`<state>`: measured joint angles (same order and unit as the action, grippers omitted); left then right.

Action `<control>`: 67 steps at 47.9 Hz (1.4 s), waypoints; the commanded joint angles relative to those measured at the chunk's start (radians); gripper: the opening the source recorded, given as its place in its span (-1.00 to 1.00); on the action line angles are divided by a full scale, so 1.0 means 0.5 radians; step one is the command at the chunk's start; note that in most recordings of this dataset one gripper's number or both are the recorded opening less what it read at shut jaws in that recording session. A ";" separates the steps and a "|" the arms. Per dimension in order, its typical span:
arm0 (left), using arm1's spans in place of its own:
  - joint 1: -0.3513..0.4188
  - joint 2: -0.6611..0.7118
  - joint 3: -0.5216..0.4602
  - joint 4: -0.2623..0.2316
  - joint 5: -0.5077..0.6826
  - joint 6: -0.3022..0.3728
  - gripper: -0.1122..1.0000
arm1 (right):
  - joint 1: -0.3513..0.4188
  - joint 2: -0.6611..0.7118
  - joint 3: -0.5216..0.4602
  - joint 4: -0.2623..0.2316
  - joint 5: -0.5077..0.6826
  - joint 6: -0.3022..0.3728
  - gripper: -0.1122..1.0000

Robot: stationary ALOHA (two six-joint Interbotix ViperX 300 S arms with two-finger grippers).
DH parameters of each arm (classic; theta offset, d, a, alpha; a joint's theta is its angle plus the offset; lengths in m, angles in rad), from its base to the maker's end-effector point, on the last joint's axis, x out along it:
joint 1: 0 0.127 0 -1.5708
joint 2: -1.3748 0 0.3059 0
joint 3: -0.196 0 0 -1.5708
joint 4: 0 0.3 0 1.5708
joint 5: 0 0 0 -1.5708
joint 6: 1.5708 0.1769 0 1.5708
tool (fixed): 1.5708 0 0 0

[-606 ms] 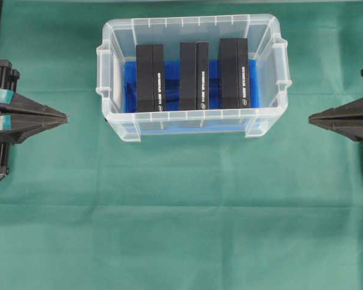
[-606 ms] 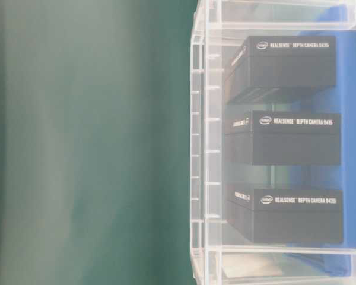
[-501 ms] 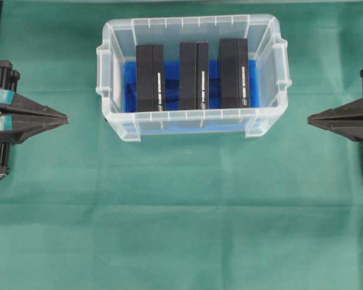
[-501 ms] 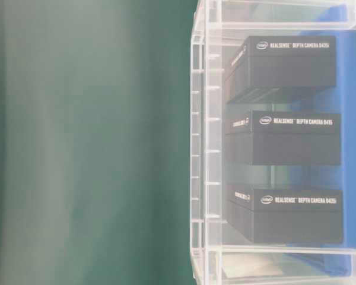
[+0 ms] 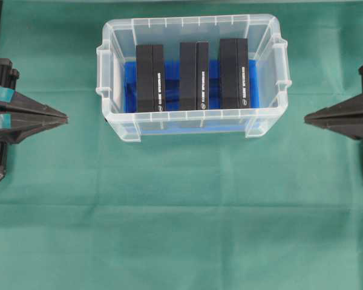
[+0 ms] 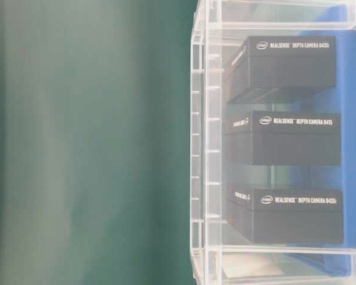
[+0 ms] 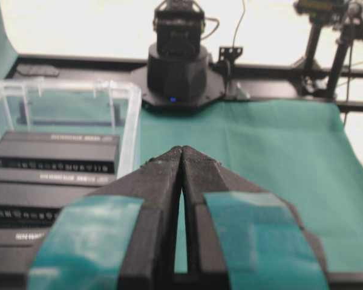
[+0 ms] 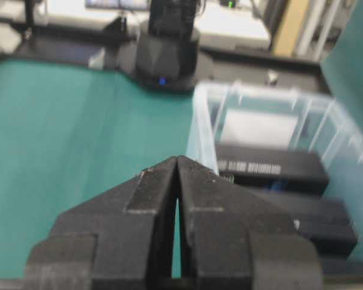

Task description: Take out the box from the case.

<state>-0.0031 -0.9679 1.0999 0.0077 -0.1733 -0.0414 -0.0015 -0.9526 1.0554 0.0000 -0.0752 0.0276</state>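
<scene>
The case (image 5: 112, 84) is a clear plastic bin with a blue floor, standing at the back middle of the green cloth. Three black boxes stand side by side in it: a left box (image 5: 150, 77), a middle box (image 5: 193, 75) and a right box (image 5: 233, 72). White lettering shows on their sides in the table-level view, where the middle box (image 6: 283, 138) sits between the other two. My left gripper (image 5: 66, 119) is shut at the left edge, well clear of the case. At the right edge my right gripper (image 5: 306, 119) is shut too, holding nothing.
Green cloth (image 5: 181, 229) covers the whole table. The opposite arm's black base (image 7: 176, 66) shows beyond the case (image 7: 130, 121) in the left wrist view, and another base (image 8: 166, 60) stands at the far end in the right wrist view.
The right gripper has crept slightly to the left, toward the case. The left gripper, the case and the boxes have not moved.
</scene>
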 commanded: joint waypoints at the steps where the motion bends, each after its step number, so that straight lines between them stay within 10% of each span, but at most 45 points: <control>1: -0.006 -0.003 -0.132 0.006 0.074 0.000 -0.77 | -0.006 0.003 -0.166 0.006 0.077 0.009 -0.80; 18: -0.006 0.000 -0.558 0.006 0.512 0.003 -0.77 | -0.009 0.049 -0.632 0.003 0.485 0.012 -0.80; 36: -0.003 0.049 -0.684 0.006 0.871 -0.025 -0.77 | -0.034 0.129 -0.696 -0.003 0.742 0.021 -0.80; 67: 0.006 0.064 -0.896 0.015 2.470 -0.543 -0.77 | -0.058 0.359 -0.966 -0.163 2.497 0.439 -0.80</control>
<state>-0.0015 -0.9465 0.6918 0.0123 0.9940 -0.3007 -0.0276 -0.7900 0.6167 -0.0767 1.0861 0.2454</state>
